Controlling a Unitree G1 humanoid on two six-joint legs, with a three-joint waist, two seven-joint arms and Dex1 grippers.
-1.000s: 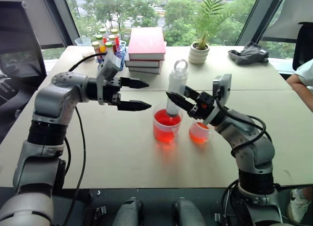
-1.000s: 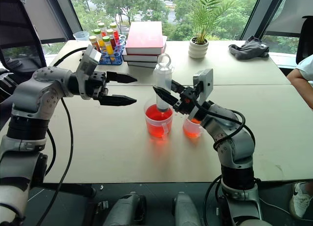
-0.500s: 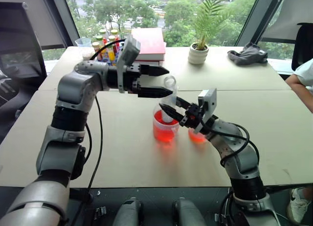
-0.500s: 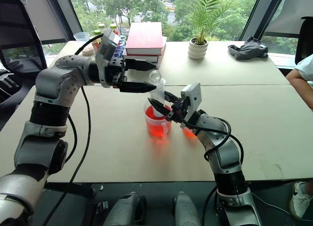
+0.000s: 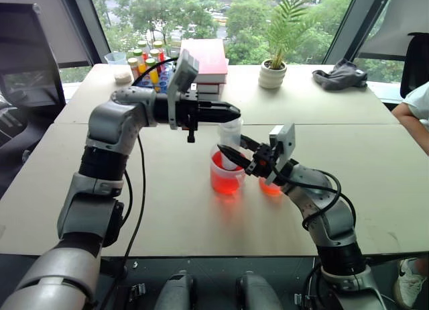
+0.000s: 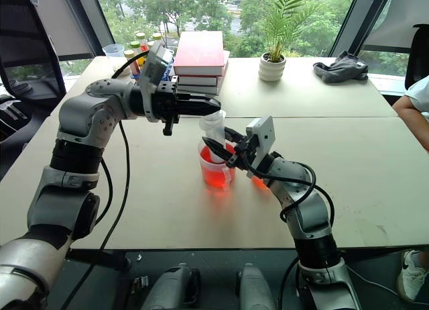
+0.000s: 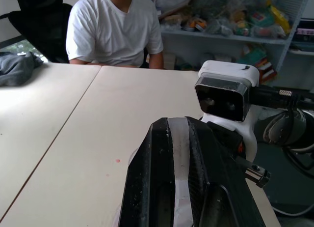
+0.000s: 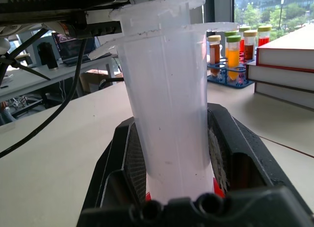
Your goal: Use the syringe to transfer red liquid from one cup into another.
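The clear syringe (image 5: 230, 137) stands upright in the larger cup (image 5: 224, 179), its tip down in the red liquid (image 5: 223, 170). My right gripper (image 5: 232, 154) is shut on the syringe barrel (image 8: 167, 89), just above the cup's rim. Reaching in level from the left, my left gripper (image 5: 230, 113) is shut on the plunger's top (image 7: 179, 168), pinched between its black fingers (image 7: 154, 178). The smaller cup (image 5: 271, 186), holding a little red liquid, sits right of the larger one and is partly hidden behind my right wrist.
At the back of the table stand a stack of red books (image 5: 201, 60), a rack of capped tubes (image 5: 149, 63), a potted plant (image 5: 273, 70) and a grey cloth (image 5: 342, 75). A person (image 5: 417, 102) sits at the table's right side.
My left gripper swung right to the syringe's top and shut on the plunger ring. My right gripper lowered the syringe a little into the larger cup.
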